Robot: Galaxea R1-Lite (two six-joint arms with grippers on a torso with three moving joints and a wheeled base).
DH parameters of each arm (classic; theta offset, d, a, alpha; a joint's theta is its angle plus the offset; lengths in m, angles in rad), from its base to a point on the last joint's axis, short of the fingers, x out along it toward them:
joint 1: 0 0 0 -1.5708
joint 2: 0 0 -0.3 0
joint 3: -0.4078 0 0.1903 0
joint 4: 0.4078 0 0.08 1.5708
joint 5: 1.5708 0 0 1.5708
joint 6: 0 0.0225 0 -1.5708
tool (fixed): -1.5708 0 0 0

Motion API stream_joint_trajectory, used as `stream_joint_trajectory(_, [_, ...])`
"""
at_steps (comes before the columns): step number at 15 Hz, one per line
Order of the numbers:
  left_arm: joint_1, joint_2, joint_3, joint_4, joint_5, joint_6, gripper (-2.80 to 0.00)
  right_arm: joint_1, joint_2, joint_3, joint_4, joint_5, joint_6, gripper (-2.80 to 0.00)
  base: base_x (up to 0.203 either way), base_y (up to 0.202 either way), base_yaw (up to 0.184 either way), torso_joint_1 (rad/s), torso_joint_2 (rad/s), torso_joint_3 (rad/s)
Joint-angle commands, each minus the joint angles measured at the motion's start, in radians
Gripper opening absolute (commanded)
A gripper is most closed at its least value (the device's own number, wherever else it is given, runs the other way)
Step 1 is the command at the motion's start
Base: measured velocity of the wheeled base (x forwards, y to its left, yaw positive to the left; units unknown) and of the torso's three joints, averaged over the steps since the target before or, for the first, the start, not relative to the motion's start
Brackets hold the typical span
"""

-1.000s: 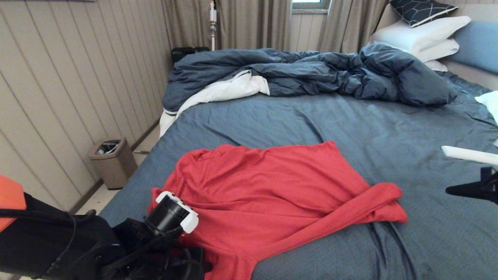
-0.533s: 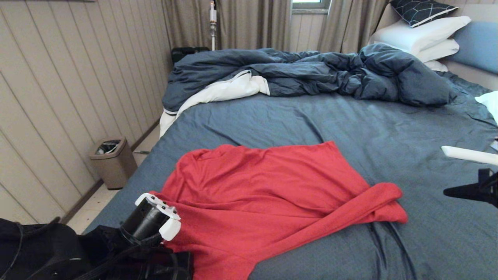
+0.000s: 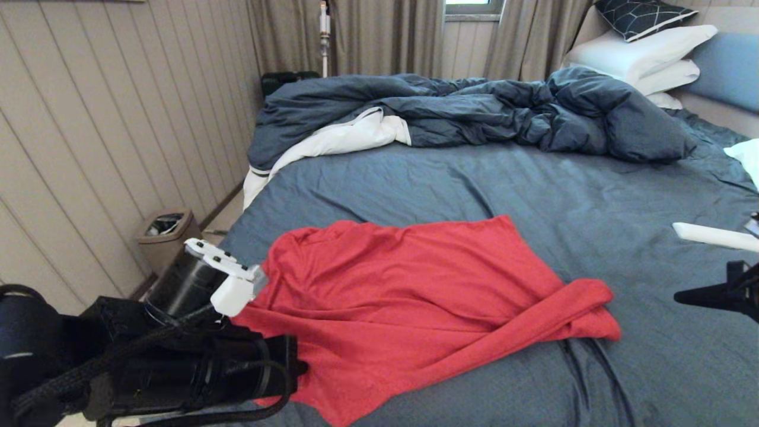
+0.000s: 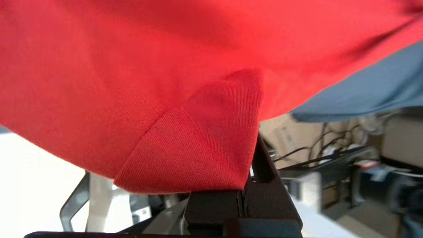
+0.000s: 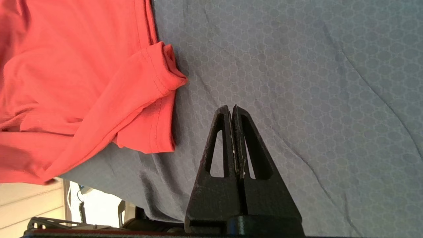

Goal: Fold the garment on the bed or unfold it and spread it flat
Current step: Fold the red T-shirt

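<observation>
The red garment [image 3: 415, 296] lies rumpled, plain side up, on the blue-grey sheet of the bed [image 3: 533, 190]; no print shows. Its sleeve [image 3: 587, 308] points right. My left arm [image 3: 178, 367] reaches in at the lower left, by the garment's near-left edge. In the left wrist view my left gripper [image 4: 257, 145] is shut on a folded corner of the garment [image 4: 198, 145], and the cloth hangs over the fingers, lifted off the sheet. My right gripper [image 3: 682, 295] hovers shut and empty over bare sheet, right of the sleeve [image 5: 155, 99]; its tips [image 5: 231, 107] press together.
A rumpled dark blue duvet [image 3: 474, 112] lies across the far side of the bed, with white pillows [image 3: 646, 50] at the back right. A brown bin [image 3: 163, 228] stands on the floor by the panelled wall on the left. A white object [image 3: 711, 236] lies at the right edge.
My left arm has moved upward, lifting the garment's near-left edge with it. The right arm has stayed where it was.
</observation>
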Motion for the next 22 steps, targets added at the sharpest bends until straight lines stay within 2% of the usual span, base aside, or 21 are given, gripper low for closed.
stream_joint_trajectory(1, [0.002, -0.018, -0.075, 0.032, 0.0, -0.004, -2.8, 0.0, 0.003, -0.001, 0.002, 0.004, -0.002, -2.8, 0.0, 0.0, 0.0, 0.0, 0.0, 0.0])
stream_joint_trajectory(4, [0.033, -0.013, -0.163, 0.09, -0.001, 0.0, -2.8, 0.003, 0.009, -0.004, 0.002, 0.004, -0.002, -2.8, 0.0, 0.0, 0.0, 0.0, 0.0, 0.0])
stream_joint_trajectory(7, [0.07, 0.02, -0.206, 0.093, -0.007, 0.004, -2.8, 0.01, 0.017, -0.006, 0.002, 0.004, -0.002, -2.8, 0.0, 0.0, 0.0, 0.0, 0.0, 0.0])
stream_joint_trajectory(10, [0.119, 0.124, -0.282, 0.1, -0.014, 0.008, -2.8, 0.021, 0.026, -0.01, 0.002, 0.004, -0.002, -2.8, 0.0, 0.0, 0.0, 0.0, 0.0, 0.0])
stream_joint_trajectory(14, [0.159, 0.238, -0.363, 0.114, -0.055, 0.013, -2.8, 0.025, 0.039, -0.013, 0.0, 0.004, -0.002, -2.8, 0.0, 0.0, 0.0, 0.0, 0.0, 0.0])
stream_joint_trajectory(19, [0.201, 0.406, -0.583, 0.227, -0.061, 0.031, -2.8, 0.025, 0.052, -0.012, -0.001, 0.005, -0.002, -2.8, 0.0, 0.0, 0.0, 0.0, 0.0, 0.0])
stream_joint_trajectory(21, [0.219, 0.43, -0.605, 0.258, -0.061, 0.038, -2.8, 0.023, 0.052, -0.014, -0.003, 0.004, -0.002, -2.8, 0.0, 0.0, 0.0, 0.0, 0.0, 0.0])
stream_joint_trajectory(22, [0.22, 0.431, -0.605, 0.261, -0.062, 0.041, 0.0, 0.023, 0.052, -0.013, -0.006, 0.004, -0.002, -2.8, 0.0, 0.0, 0.0, 0.0, 0.0, 0.0])
